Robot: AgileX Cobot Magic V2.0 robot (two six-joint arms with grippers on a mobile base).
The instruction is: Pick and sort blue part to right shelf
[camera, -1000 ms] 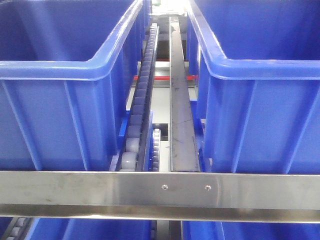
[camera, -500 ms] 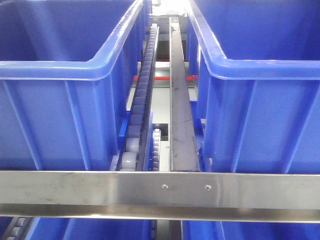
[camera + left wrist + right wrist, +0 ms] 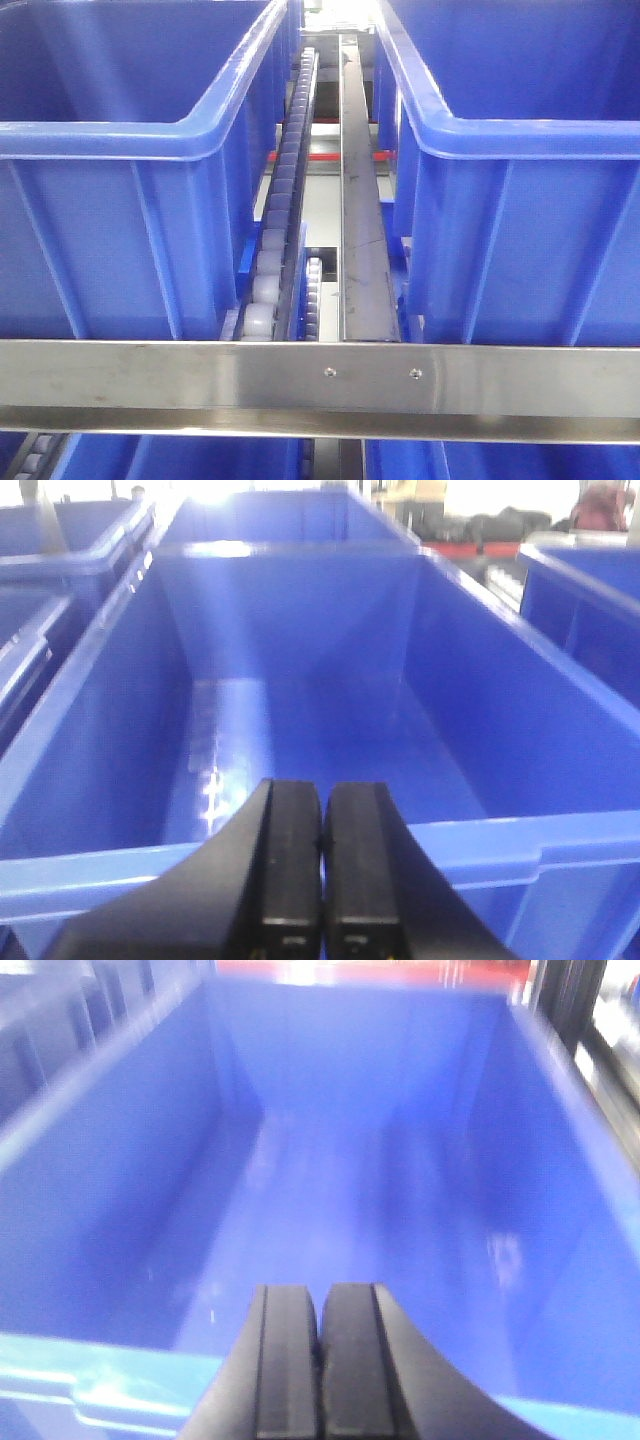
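Looking out from the front view, we meet first the brushed steel crossbar (image 3: 320, 378) of the right shelf (image 3: 365, 250), running straight across the foreground with two small screws (image 3: 330, 374) near its middle. Just behind it, a grey roller track (image 3: 280, 220) and a flat steel rail (image 3: 362, 240) run side by side away from us, between two large blue plastic bins: the left bin (image 3: 120, 200) and the right bin (image 3: 520, 200). Beyond them, a red stripe (image 3: 300, 155) crosses the gap.

Our left pincer (image 3: 322, 880) is clenched, its two black fingers (image 3: 290, 870) pressed together with nothing between them, poised above the near rim of a deep blue bin (image 3: 520, 835) whose glossy floor holds nothing we can make out.

Our right pincer (image 3: 320, 1360) is likewise clenched and holds nothing, over the near rim of another blue bin (image 3: 100, 1360); this view is blurred.

We cannot find the blue part in any view.
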